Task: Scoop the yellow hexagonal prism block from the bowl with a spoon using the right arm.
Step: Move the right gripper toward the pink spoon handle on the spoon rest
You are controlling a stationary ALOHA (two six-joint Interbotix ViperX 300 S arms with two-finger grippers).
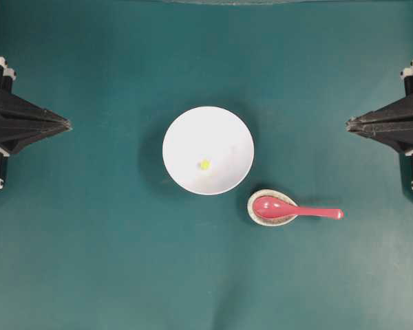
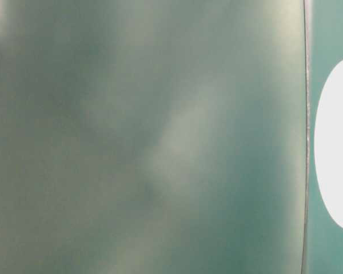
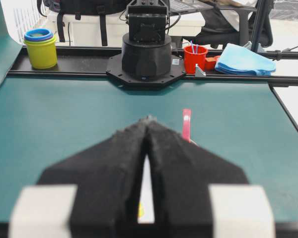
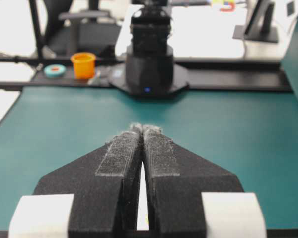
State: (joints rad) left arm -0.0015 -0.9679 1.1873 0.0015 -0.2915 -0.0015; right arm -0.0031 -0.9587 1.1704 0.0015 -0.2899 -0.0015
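Looking down on your green table (image 1: 89,261), start at the far left edge: your left gripper (image 1: 67,124) rests there, its black pointed fingers pressed together with nothing between them, tips aimed toward the middle. Well apart from it, near the table's centre, sits the white bowl (image 1: 208,150). Inside it, slightly below and left of its centre, lies the yellow hexagonal prism block (image 1: 204,164), a tiny bright speck on the white. Just beside the bowl, at its lower right, is a small speckled dish (image 1: 272,207). The red-pink spoon (image 1: 296,209) lies with its scoop in that dish and its handle pointing right onto the table. At the far right edge your right gripper (image 1: 348,124) mirrors the left, fingers closed tight on nothing, well away from the spoon.
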